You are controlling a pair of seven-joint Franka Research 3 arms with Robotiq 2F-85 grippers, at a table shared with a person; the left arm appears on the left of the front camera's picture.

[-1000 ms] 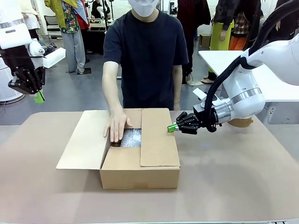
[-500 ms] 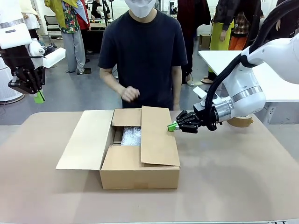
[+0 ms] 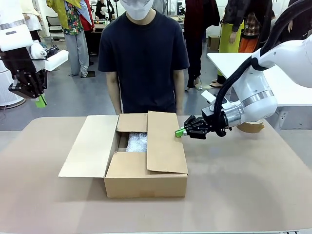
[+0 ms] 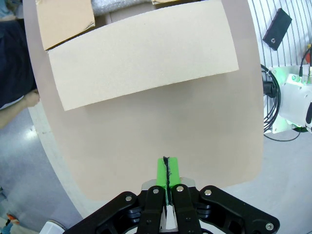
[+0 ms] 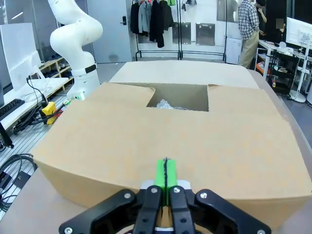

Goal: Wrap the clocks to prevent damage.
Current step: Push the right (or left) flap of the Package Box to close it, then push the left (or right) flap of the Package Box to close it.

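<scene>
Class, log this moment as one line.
whitish bubble-wrap bundle: inside brown cardboard carton | one flap folded, one open | left jaws: shut, raised | right jaws: shut, beside folded flap | person: standing behind

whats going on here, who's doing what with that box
A cardboard box sits on the table with its left flap laid open and its right flap folded over the top. A bubble-wrapped bundle lies inside, seen through the gap. The right arm's fingers are shut, tips at the folded flap's outer edge, holding nothing. The left arm's fingers are shut and raised off to the left. The person stands at the far side, hands off the box.
</scene>
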